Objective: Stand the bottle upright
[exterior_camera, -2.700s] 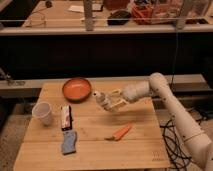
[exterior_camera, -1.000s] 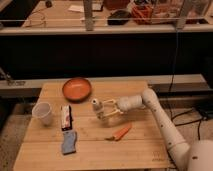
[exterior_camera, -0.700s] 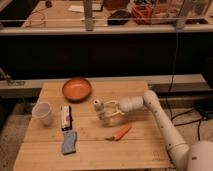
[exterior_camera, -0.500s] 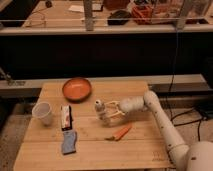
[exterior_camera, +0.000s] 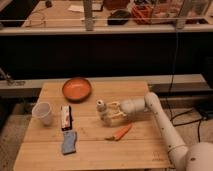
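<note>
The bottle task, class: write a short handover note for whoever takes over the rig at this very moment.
Gripper: mid-table, holding the bottle.
Bottle: leans slightly left in the gripper, cap on top, between the orange bowl and the carrot.
Done: the bottle is nearly upright.
Left: finish standing it up, let go and back the gripper away without tipping it, then confirm that it stands alone.

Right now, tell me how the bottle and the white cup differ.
The bottle is slim with a narrower cap end on top; the white cup is wider and open-topped. The bottle is near the table's middle, held in the gripper; the cup stands alone near the left edge, untouched. Both are pale, but only the cup is upright; the bottle still leans slightly.
</note>
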`<state>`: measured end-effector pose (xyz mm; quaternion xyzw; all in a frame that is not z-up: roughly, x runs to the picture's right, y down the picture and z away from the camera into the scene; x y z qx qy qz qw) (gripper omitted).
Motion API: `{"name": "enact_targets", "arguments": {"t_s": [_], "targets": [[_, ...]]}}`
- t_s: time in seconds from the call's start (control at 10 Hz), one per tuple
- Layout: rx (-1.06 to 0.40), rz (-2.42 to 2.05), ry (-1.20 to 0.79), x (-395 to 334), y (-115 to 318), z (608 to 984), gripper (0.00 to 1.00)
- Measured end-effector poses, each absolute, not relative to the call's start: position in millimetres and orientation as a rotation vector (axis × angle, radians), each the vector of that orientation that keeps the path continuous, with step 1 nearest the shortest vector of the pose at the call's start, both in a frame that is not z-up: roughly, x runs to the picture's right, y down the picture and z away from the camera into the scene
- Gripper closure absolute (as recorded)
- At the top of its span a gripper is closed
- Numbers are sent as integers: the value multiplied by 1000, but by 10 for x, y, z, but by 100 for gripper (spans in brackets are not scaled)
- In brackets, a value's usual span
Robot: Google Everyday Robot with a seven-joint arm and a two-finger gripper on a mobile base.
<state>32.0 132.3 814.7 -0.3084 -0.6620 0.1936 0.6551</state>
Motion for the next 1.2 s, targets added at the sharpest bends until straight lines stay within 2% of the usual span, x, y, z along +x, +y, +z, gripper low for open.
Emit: {"name": "enact_targets", "arguments": {"t_s": [0.3,0.5,0.7,0.9,1.1,1.2], "targets": [[-690,443,-1502,371,1326,8165,98],[-687,443,-1494,405,1327,8171,89],[-685,441,-1474,449,1333,8182,66],[-683,441,-1457,481,1335,8188,48],[-689,431,-1421,534,1333,8187,26],[-695,425,-1414,521,1330,8186,21]]}}
